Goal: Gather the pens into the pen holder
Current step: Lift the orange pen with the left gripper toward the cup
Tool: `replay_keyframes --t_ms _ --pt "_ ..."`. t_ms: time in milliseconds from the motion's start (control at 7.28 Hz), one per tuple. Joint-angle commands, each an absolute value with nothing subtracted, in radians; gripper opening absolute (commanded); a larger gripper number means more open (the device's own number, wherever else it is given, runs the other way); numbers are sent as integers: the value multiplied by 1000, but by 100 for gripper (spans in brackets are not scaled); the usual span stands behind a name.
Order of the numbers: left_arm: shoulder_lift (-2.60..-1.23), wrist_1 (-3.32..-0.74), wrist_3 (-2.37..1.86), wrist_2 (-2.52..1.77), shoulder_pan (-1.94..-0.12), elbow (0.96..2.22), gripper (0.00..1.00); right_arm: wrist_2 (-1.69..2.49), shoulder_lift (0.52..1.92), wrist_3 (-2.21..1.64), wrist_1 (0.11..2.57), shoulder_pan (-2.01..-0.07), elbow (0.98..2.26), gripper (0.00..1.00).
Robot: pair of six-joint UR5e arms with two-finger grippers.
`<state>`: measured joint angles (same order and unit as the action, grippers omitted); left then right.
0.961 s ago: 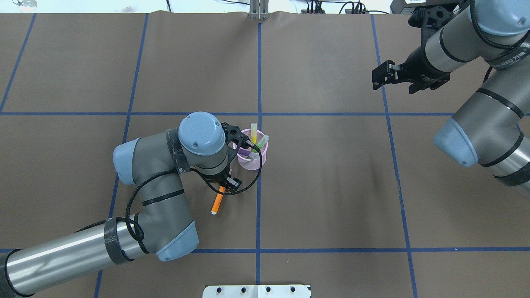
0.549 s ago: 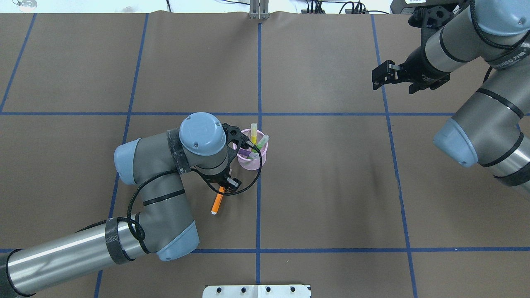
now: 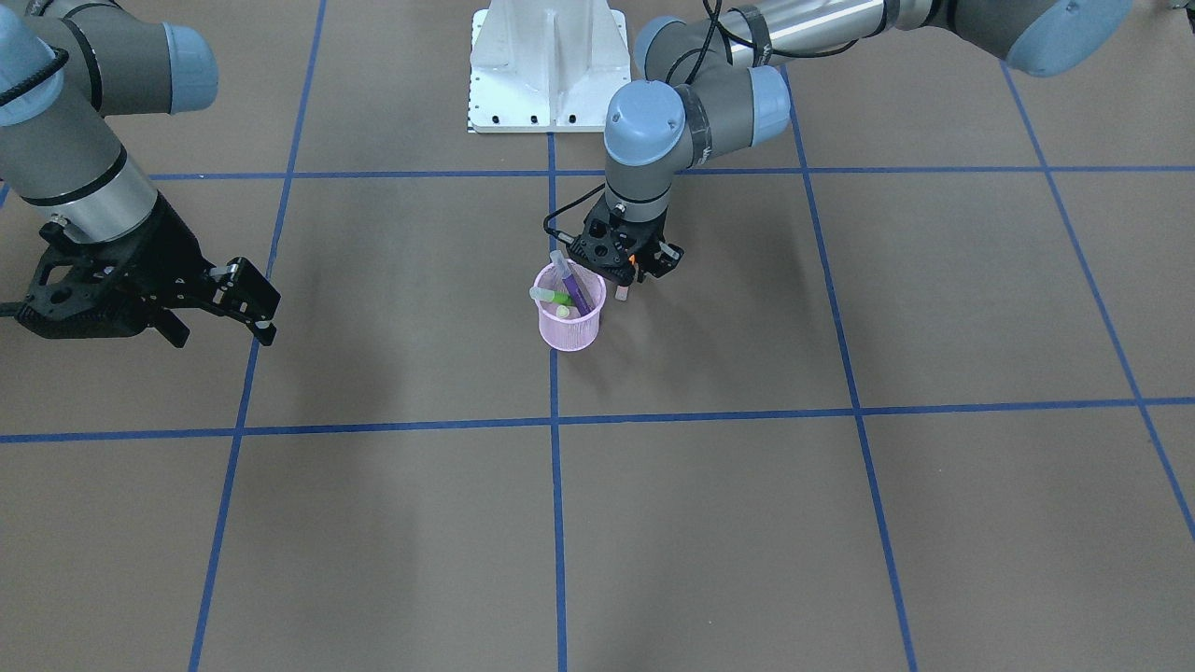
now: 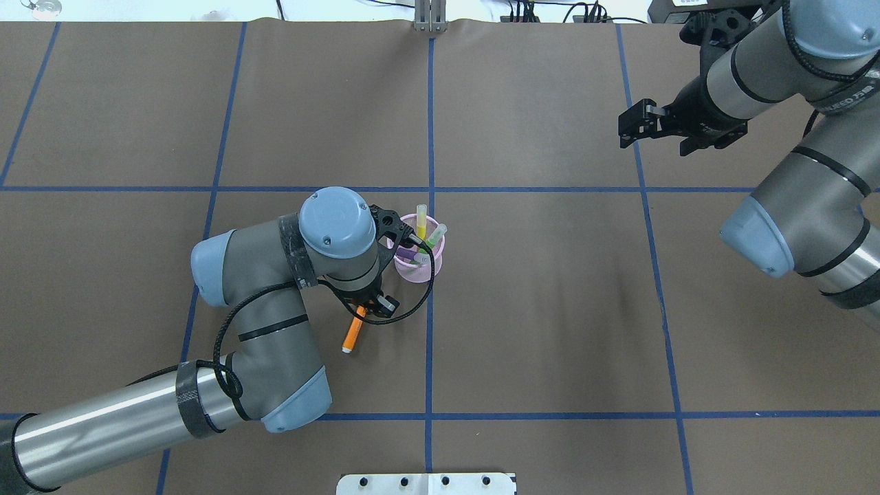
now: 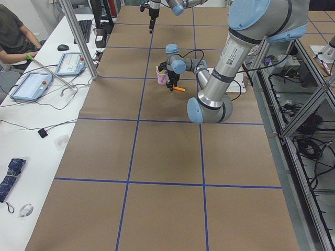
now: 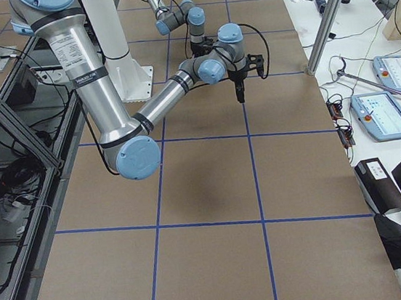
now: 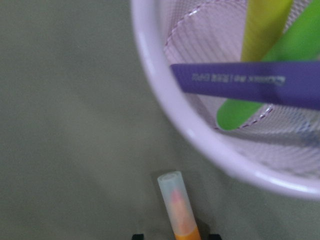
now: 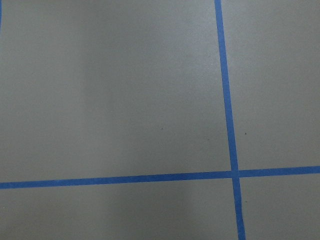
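The pink mesh pen holder point(image 4: 419, 265) stands near the table's middle; it also shows in the front view point(image 3: 569, 327). It holds a yellow pen point(image 4: 421, 221), a green pen point(image 4: 434, 236) and a purple pen point(image 3: 571, 283). My left gripper point(image 4: 364, 311) is closing on the orange pen point(image 4: 352, 333) just beside the cup, on the robot's side. In the left wrist view the orange pen's pale cap point(image 7: 175, 200) points toward the cup's rim point(image 7: 165, 95). My right gripper point(image 4: 627, 130) hangs open and empty far off at the back right.
The white robot base plate point(image 3: 546, 65) sits at the table's near edge point(image 4: 426, 483). Blue tape lines point(image 4: 430, 137) grid the brown table cover. A side desk with tablets point(image 5: 31, 86) and a seated person point(image 5: 13, 31) lies beyond the far edge.
The orange pen's free end has swung a little to the view's left between the left gripper's fingers. The right gripper has stayed in place.
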<state>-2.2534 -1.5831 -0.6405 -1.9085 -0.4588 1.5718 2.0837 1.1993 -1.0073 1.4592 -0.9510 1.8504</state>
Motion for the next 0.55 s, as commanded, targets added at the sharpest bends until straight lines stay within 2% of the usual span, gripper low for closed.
replay_keyframes --t_ms 0,412 --pt "-2255 -1586 -637 -1986 -469 1577 0 2082 1200 -1014 1459 -951 1850 100" --pt "-2266 -1595 -641 -2147 -633 1640 0 2077 1198 -1014 1459 -953 1850 100"
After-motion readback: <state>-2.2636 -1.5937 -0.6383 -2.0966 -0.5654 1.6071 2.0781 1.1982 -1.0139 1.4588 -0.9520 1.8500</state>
